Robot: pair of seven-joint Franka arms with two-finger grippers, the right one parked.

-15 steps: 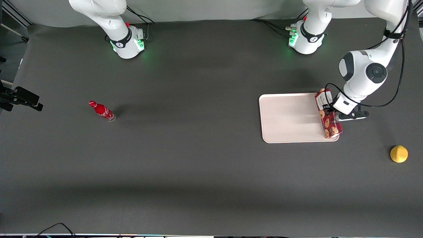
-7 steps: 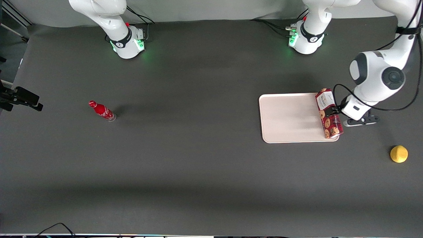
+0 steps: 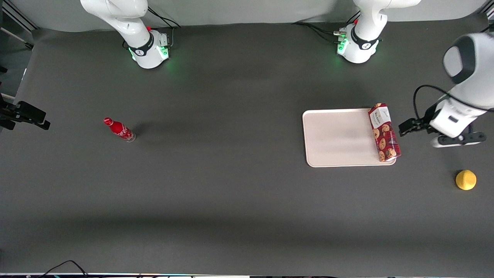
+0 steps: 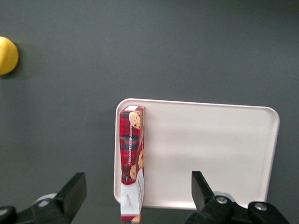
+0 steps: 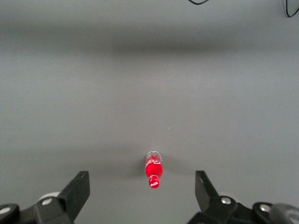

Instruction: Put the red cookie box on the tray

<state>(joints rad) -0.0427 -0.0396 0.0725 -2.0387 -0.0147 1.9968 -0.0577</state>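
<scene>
Hand (image 4: pixel 136 190) spread, empty; dark-red tartan cookie box (image 3: pixel 384 132) lying along tray (image 3: pixel 336 139) edge.

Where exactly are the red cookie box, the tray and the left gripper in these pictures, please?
red cookie box (image 3: pixel 384 132): front view, middle of its tartan top face.
tray (image 3: pixel 335 139): front view, bare cream floor.
left gripper (image 4: pixel 138 193): left wrist view, midway between its open fingertips, above the box.

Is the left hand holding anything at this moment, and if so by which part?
Nothing is held. The left hand hangs open beside the tray, apart from the red cookie box lying along the tray's edge.
</scene>
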